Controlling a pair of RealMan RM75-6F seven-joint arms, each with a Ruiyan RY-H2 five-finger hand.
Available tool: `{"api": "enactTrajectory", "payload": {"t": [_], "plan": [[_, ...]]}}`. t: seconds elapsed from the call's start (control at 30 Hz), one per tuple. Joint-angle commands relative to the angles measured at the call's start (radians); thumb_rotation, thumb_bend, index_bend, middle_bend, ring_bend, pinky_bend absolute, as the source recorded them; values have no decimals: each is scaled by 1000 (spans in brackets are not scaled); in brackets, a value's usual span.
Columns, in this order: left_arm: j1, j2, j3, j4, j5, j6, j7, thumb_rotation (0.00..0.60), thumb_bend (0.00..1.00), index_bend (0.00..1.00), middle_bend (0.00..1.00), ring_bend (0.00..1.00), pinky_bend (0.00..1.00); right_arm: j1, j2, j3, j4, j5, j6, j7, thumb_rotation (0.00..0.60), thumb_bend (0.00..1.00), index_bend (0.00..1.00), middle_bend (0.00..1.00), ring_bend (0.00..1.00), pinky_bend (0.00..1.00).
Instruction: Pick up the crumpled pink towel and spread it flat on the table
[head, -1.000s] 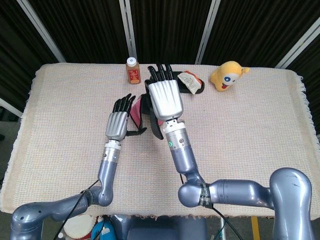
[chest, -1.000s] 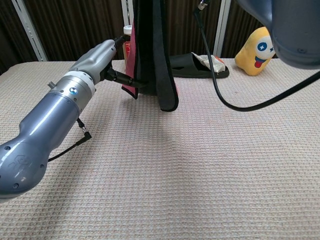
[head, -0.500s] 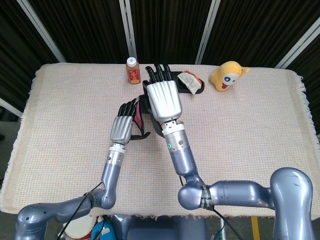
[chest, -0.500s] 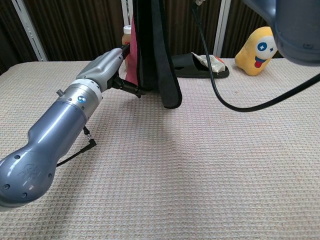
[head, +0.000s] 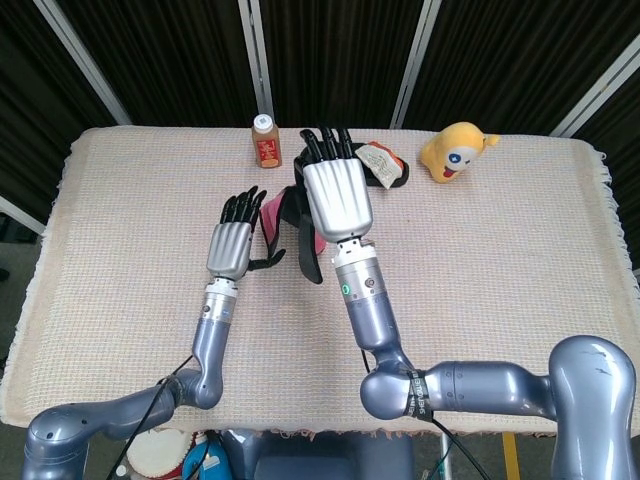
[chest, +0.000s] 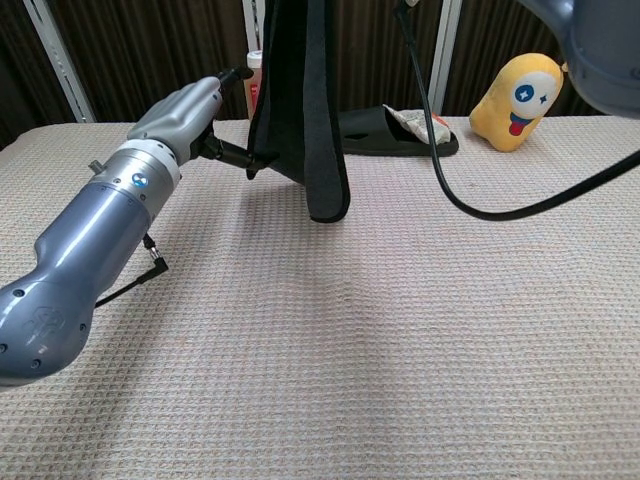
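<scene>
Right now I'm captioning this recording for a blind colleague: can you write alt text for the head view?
Two robot arms hold a pink-and-black towel up over a beige-covered table, the right hand above it and the left hand at its left edge. At the far edge stand a small bottle, a yellow plush toy and a black slipper.

Since half a second ago the left hand has drawn back toward the robot's left, its thumb now touching the hanging edge of the towel. The right hand has shifted slightly toward its own side. In the chest view the cloth beneath its fingers now shows almost wholly dark; the pink strip is hidden.
</scene>
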Motion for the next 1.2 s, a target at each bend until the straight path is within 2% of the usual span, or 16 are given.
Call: {"api": "enactTrajectory", "payload": {"t": [0.03,0.37,0.4,0.57,0.63,0.87,1.2], "plan": [[-5,8,-7,0,3,2,-9,600,190,0,0,0,0,-2,3,-3,-2,0,1,1,600,559,634,231,123,111],[-2,28,-6,2,1,4,-13,600,214,18,0,0,0,-9,9,-7,-5,4,7,9,600,558,634,231,122,112],[-1,28,-5,3,-1,2,-14,600,214,46,0,0,0,-9,9,-6,-6,5,7,10,600,558,634,231,123,112],[2,25,0,4,-14,-9,-13,600,214,402,0,0,0,-9,10,-7,-7,5,10,9,600,559,640,231,123,112],[2,23,3,6,-14,-9,-11,600,222,468,0,0,0,-9,9,-8,-6,5,11,10,600,559,642,231,123,112],[0,20,7,8,-18,-13,-11,600,266,590,30,0,0,-8,9,-11,-1,7,11,10,600,559,642,231,123,112],[3,17,13,22,-28,-24,-18,600,346,637,46,0,0,-7,1,-15,12,10,11,14,600,559,642,231,123,112]]}}
